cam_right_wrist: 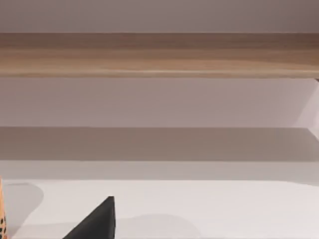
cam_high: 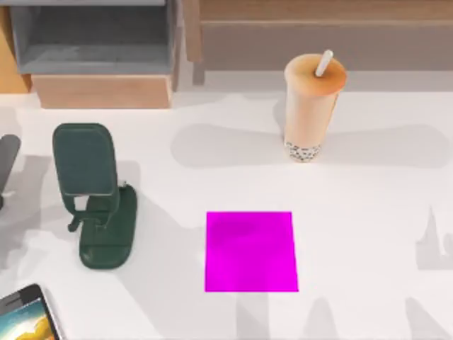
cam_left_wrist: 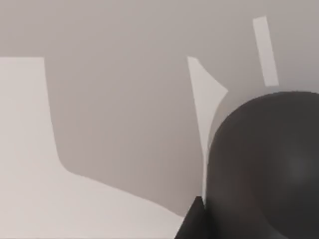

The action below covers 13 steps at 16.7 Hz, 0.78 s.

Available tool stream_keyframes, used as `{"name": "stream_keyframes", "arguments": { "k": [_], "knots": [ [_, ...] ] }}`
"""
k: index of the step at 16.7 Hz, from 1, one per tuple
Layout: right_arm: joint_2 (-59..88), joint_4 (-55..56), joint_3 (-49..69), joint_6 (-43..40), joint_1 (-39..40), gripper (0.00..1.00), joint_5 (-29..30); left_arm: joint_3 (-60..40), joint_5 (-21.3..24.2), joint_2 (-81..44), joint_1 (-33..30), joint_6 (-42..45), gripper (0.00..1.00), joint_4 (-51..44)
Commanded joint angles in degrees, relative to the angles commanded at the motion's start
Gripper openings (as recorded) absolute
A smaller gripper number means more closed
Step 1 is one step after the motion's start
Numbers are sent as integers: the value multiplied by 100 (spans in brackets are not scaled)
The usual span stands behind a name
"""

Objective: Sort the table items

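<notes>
The left tool shows as a dark wedge hovering low over the table, just beside the black mouse. I cannot tell whether it is spread or pressed together, nor for the right tool, which has the bubble-tea cup near it. The cup stands upright, likely so it won't spill. The smartphone lies flat, well apart from both. The green stand probably awaits the phone, and the magenta mat the mouse. There is one of each.
</notes>
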<state>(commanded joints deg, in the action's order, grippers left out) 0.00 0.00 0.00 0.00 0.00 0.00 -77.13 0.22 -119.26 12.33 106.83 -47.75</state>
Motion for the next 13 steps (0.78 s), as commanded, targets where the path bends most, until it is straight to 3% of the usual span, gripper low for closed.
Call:
{"name": "stream_keyframes", "arguments": {
  "k": [6, 13],
  "knots": [
    [0, 0, 0, 0, 0, 100, 0, -176, -14, 116, -31, 12, 0, -285],
    [0, 0, 0, 0, 0, 100, 0, -1285, -14, 642, -32, -25, 0, -2005]
  ]
}}
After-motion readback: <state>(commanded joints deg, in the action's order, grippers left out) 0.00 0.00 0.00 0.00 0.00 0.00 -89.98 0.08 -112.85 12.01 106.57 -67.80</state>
